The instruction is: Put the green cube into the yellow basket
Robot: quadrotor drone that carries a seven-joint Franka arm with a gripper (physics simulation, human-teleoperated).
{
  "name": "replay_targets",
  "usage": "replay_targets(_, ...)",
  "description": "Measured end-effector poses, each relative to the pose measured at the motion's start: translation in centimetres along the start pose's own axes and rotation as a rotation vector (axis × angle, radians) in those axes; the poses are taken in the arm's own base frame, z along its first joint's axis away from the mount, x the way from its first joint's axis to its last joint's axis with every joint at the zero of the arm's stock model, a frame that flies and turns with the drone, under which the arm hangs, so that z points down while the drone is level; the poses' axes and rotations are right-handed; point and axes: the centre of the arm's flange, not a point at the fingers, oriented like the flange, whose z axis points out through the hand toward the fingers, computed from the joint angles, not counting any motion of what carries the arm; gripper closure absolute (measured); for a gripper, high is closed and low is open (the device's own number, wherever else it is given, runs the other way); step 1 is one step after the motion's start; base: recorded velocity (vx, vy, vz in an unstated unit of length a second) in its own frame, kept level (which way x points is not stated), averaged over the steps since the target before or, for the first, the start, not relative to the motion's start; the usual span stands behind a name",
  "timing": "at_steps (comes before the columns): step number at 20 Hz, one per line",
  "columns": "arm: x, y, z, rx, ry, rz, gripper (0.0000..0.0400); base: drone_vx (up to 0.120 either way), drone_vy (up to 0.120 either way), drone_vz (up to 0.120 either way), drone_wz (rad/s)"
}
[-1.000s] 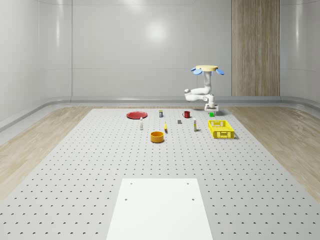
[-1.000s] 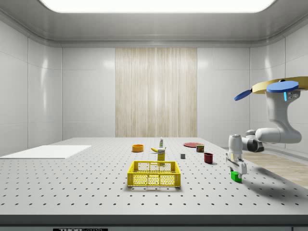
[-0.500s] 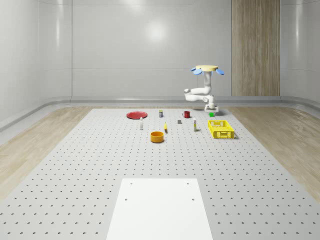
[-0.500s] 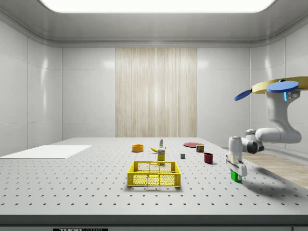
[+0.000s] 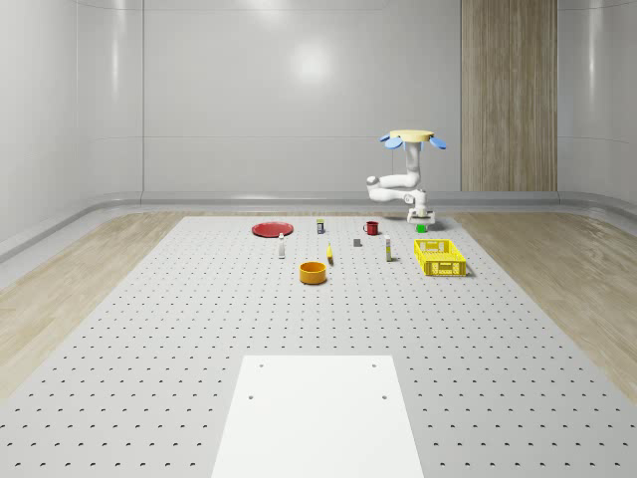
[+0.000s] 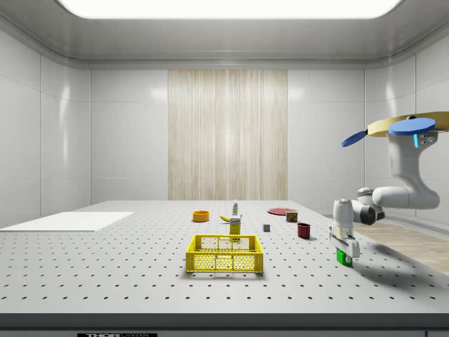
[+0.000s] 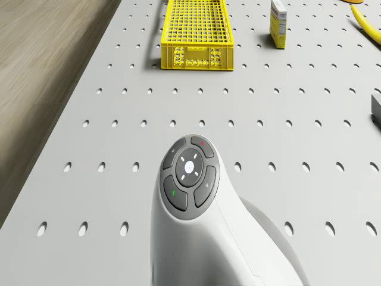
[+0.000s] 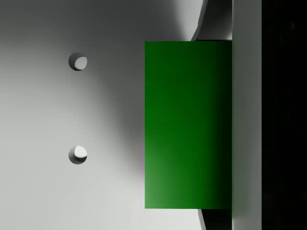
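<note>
The green cube (image 6: pixel 344 258) sits on the perforated table near its far right corner (image 5: pixel 421 228). The drone (image 5: pixel 411 136) hovers just behind it, arm bent down. My gripper (image 6: pixel 344 251) is lowered over the cube and stands open. In the wrist view the cube (image 8: pixel 187 124) lies against one finger (image 8: pixel 247 120), with bare table on its other side. The yellow basket (image 5: pixel 441 267) stands a short way nearer on the table; it is also in the side view (image 6: pixel 224 262) and the drone view (image 7: pixel 196 56). It holds nothing.
A red mug (image 5: pixel 371 227), grey block (image 5: pixel 357 242), banana (image 5: pixel 329 255), orange bowl (image 5: pixel 314 272) and red plate (image 5: pixel 270 229) spread toward the whole-scene view's left. A yellow box (image 7: pixel 278 22) stands beside the basket. Wooden floor (image 7: pixel 36 71) borders the table edge close by.
The gripper has sunk a little onto the cube over the last second. The cube and the drone have stayed in place.
</note>
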Motion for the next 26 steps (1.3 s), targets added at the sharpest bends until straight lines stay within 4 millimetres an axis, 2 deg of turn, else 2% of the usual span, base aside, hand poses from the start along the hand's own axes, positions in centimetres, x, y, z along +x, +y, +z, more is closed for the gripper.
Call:
replay_targets(6, 0.0, 0.0, -1.4, 0.000, -0.001, 0.000, 0.0144, 0.000, 0.000, 0.000, 0.000)
replay_targets(9, 0.0, 0.0, -2.6, 0.001, -0.001, 0.001, 0.0149, 0.000, 0.000, 0.107, 0.000)
replay_targets(16, 0.0, 0.0, -4.4, 0.002, -0.003, 0.003, 0.0149, 0.120, 0.000, 0.120, 0.000)
replay_targets(26, 0.0, 0.0, -4.9, 0.003, -0.004, 0.003, 0.0150, 0.120, 0.000, 0.120, 0.000)
